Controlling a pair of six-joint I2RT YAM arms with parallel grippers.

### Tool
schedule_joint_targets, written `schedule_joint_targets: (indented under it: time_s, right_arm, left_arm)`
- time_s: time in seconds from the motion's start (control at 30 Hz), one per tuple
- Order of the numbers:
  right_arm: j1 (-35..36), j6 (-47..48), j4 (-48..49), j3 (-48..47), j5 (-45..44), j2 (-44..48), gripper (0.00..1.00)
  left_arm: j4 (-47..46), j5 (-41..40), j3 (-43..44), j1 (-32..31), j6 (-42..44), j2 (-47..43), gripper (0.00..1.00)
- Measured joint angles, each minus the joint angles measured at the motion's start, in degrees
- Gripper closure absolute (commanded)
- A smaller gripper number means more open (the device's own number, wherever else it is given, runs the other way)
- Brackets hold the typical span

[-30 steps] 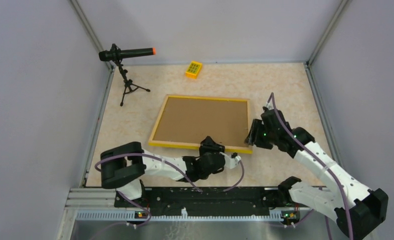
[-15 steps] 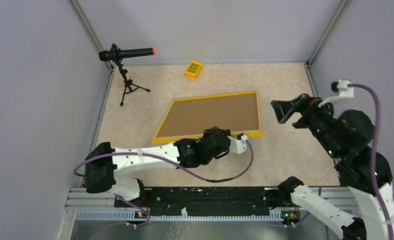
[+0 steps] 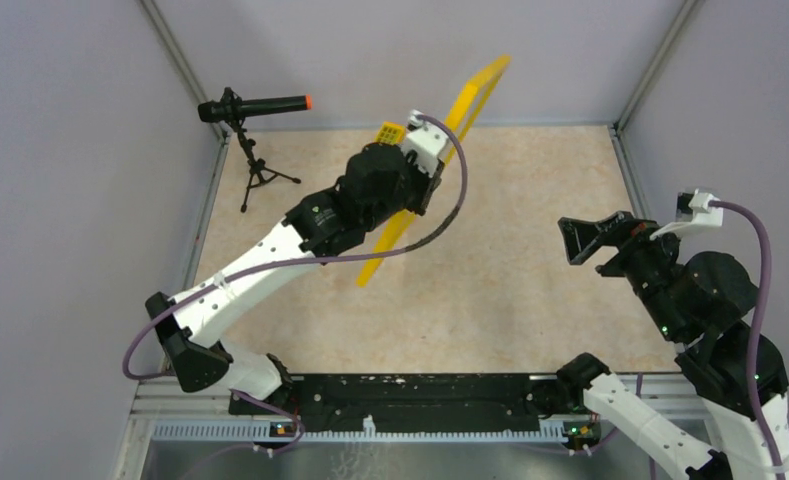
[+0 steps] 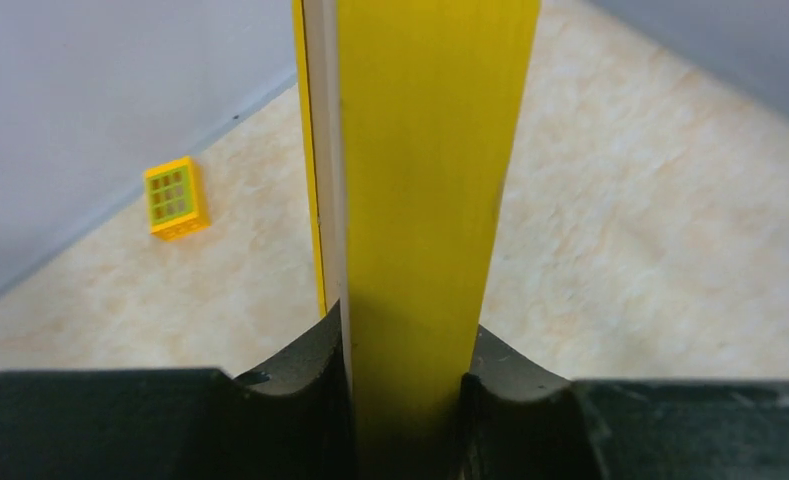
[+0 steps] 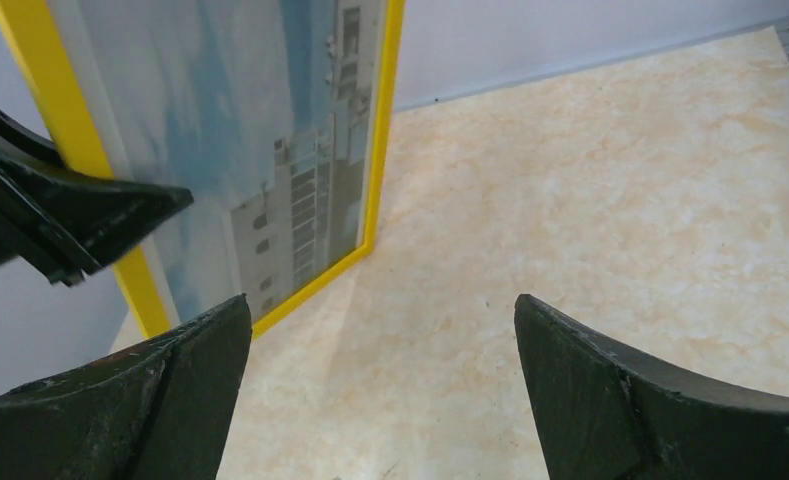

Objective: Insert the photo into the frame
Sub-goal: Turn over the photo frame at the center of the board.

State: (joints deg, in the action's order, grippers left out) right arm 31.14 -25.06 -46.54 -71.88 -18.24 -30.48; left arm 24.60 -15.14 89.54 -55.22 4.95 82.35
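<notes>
Top view - left claw (image 3: 417,195) is clamped on one rail of the frame (image 3: 480,90). The frame is held on edge and steeply tilted, running from about 7 o'clock up to 1 o'clock across the middle-back of the counter (image 3: 530,300), and it looks clear of the surface.

Left wrist view: the yellow rail of the frame (image 4: 430,150) stands straight up between the two black fingers (image 4: 300,365), pinched tight on both sides. A thin pale layer shows along the rail's left edge. The small yellow block (image 4: 175,198) lies on the counter at 10 o'clock, by the wall.

The right claw (image 3: 600,245) hangs at 3 o'clock, well apart from the frame, with its jaws spread wide and nothing between them. Right wrist view says the same: right claw (image 5: 380,305) gaping, only bare counter between the fingers.

The photo (image 5: 270,150) sits inside the frame (image 5: 382,120) - the white building and blue sky show through the front, facing the right wrist camera. Glare washes out the upper part. One left claw finger (image 5: 70,220) pokes in at 9 o'clock, over the near rail.

Other stuff, top view: a black mic-like tube on a tripod (image 3: 255,110) at 10 o'clock, and the yellow block (image 3: 388,133) at 12 o'clock, partly hidden behind the left arm.
</notes>
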Motion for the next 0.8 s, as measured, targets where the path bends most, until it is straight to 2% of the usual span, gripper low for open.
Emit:
schedule_joint_targets:
  time_s: [0.23,0.43,0.6,0.8]
  right_arm:
    - [0.00,0.00,0.09,0.26,-0.15,0.00,0.01]
    - [0.00,-0.24,-0.22,1.01,-0.02,0.07,0.01]
    - [0.00,-0.79,-0.55,1.60,0.37,0.13,0.01]
    - [0.00,-1.38,-1.07,1.79,1.20,0.17,0.01]
  left_arm:
    - [-4.81,16.79,-0.17,8.50,-19.96,-0.74,1.00]
    - [-15.98,33.62,-12.07,16.22,-40.68,-0.72,1.00]
    - [-25.90,38.86,-21.81,18.80,-54.47,0.57,1.00]
    - [-37.86,39.93,-28.33,18.75,-64.22,5.40,1.00]
